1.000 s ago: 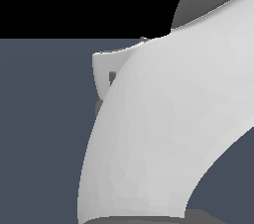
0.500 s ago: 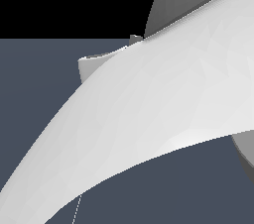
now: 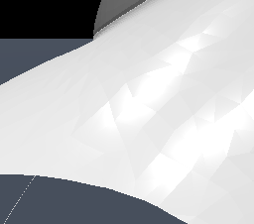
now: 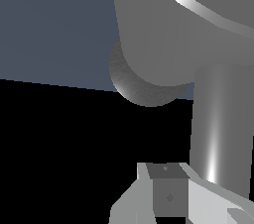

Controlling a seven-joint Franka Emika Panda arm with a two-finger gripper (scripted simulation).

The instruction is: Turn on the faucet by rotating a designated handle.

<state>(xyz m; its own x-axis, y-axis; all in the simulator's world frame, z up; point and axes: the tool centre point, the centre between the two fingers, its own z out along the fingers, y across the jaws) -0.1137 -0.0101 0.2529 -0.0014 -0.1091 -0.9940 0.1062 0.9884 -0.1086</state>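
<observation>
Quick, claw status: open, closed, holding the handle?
Claw: cannot be told; only part of it shows in the wrist view, close beside the faucet, with no visible grip on anything.

A flat slate-blue floor (image 3: 44,52) meets a plain black backdrop (image 3: 47,2) along a straight horizon; light is even

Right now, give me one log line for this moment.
arm: white link fills exterior view | claw: near faucet, state unclear | handle: not made out | contact: cannot tell
</observation>
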